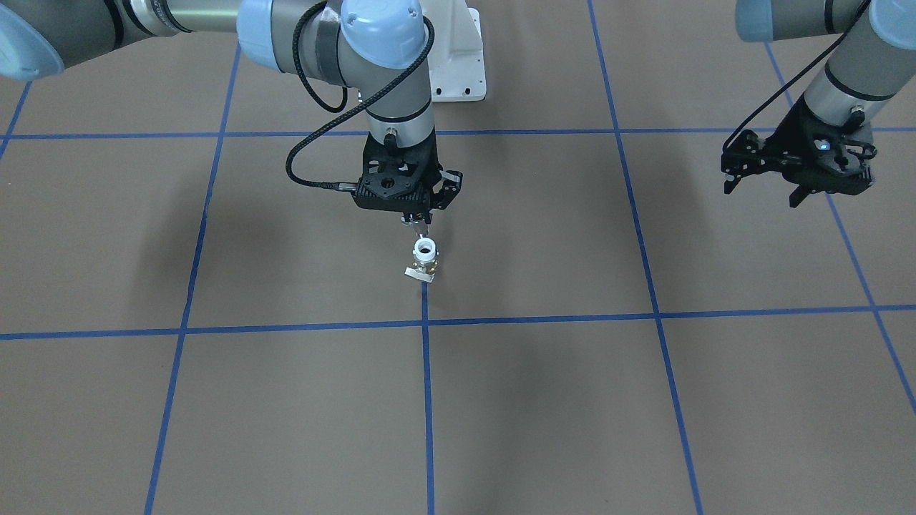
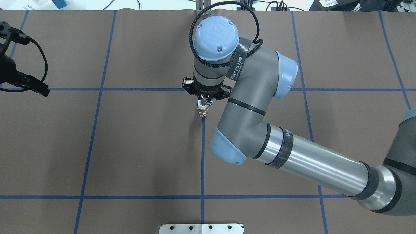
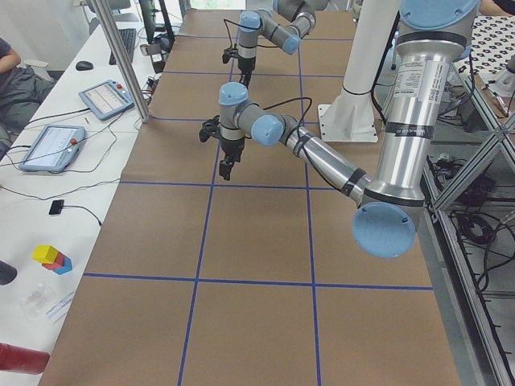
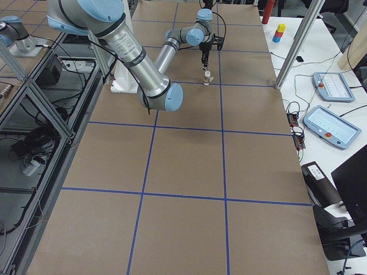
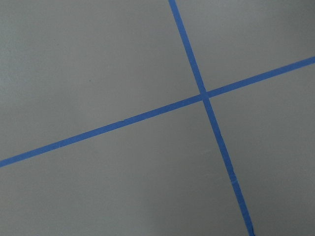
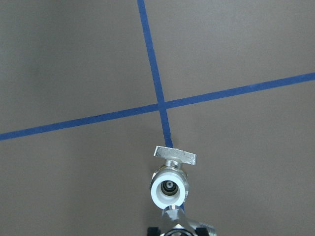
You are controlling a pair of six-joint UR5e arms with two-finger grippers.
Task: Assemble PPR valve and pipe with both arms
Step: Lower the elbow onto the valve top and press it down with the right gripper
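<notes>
The PPR valve point(image 1: 425, 259) is held upright above the brown table, with its white collar point(image 6: 169, 186) open upward and its flat tab point(image 6: 174, 156) at the base. My right gripper point(image 1: 419, 223) hangs just above and slightly behind the valve. It is shut on the valve's small silver pipe point(image 6: 177, 222), which it holds close over the collar. The right gripper and valve also show in the overhead view point(image 2: 204, 103) and the exterior right view point(image 4: 205, 62). My left gripper point(image 1: 762, 187) hovers far off to the side, open and empty. It also shows at the overhead view's left edge point(image 2: 13, 76).
Blue tape lines point(image 1: 426, 400) divide the table into a grid, and the valve hangs above one of them. The white bolted pedestal point(image 1: 458, 68) stands behind the right arm. Tablets and coloured blocks point(image 3: 52, 257) lie on a side bench.
</notes>
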